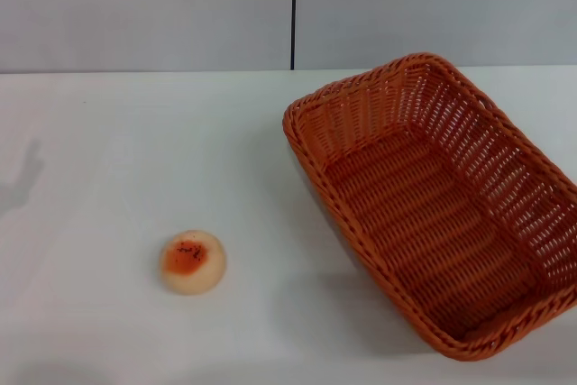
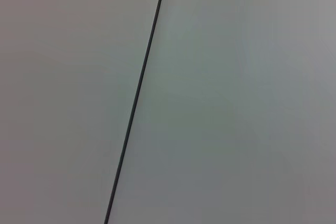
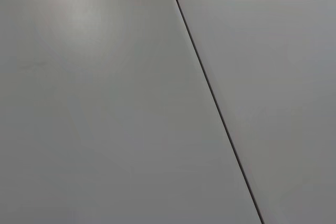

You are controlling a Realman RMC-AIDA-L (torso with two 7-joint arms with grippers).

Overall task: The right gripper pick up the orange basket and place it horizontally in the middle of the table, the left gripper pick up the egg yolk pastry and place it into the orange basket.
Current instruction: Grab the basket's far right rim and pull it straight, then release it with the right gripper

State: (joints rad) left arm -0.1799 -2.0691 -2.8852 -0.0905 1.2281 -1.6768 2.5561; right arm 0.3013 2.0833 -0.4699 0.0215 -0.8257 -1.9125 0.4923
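Nothing has started: no gripper shows, so the right gripper must first grab the orange basket (image 1: pixel 442 205) lying crooked near the table's (image 1: pixel 108 132) right edge.

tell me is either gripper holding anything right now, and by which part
Nothing is held. The orange basket and the egg yolk pastry lie untouched on the table; neither gripper is in view.

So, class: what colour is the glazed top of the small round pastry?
Orange-red with a few dark specks, on a pale cream bun; the egg yolk pastry shows best in the head view.
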